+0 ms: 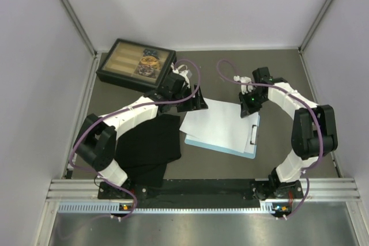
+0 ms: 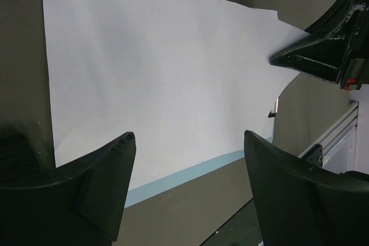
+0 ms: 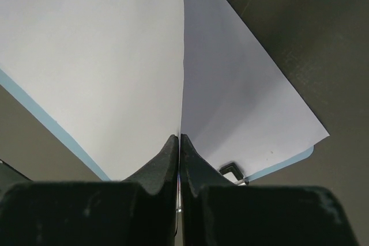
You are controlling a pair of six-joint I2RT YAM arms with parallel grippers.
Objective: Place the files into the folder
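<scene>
Paperwork on the bench (image 1: 277, 159), pictured partway through filing. Nearest the arm bases, at left: black cloth (image 1: 151, 142), spread flat under the left arm.

Just beyond it and to the right: folder (image 1: 216, 146), light blue, laid with its long axis left to right across the bench. Fitted with a silver clip (image 1: 253, 134) at the right-hand short end.

Stacked on top: files (image 1: 222, 120), white and blank. Covered nearly the whole board, leaving only a thin blue strip along the near edge. Sat skewed to each other rather than squared, and only the lower one looked tucked under the clip so far.

Farther back, over the clip end: right claw (image 3: 180, 140), clamped fully shut, tip to tip. Met exactly on the free edge of the top sheet (image 3: 92, 56) and appeared to pinch it slightly clear of the lower sheet (image 3: 242, 102).

Across at the far-left corner of the paper: left claw (image 2: 189, 137), spread wide. Gripped nothing and hovered over bare white sheet.

Judged nearer the clip by a clear margin: the right arm, with the left at the opposite end of the long axis. Judged the likely hinge of the coming move: paper squared and fed rightward along that axis, towards the clip. Risk as judged: thin sheets buckling instead of sliding.

Farthest back, at left and well apart: dark compartment box (image 1: 136, 64).
</scene>
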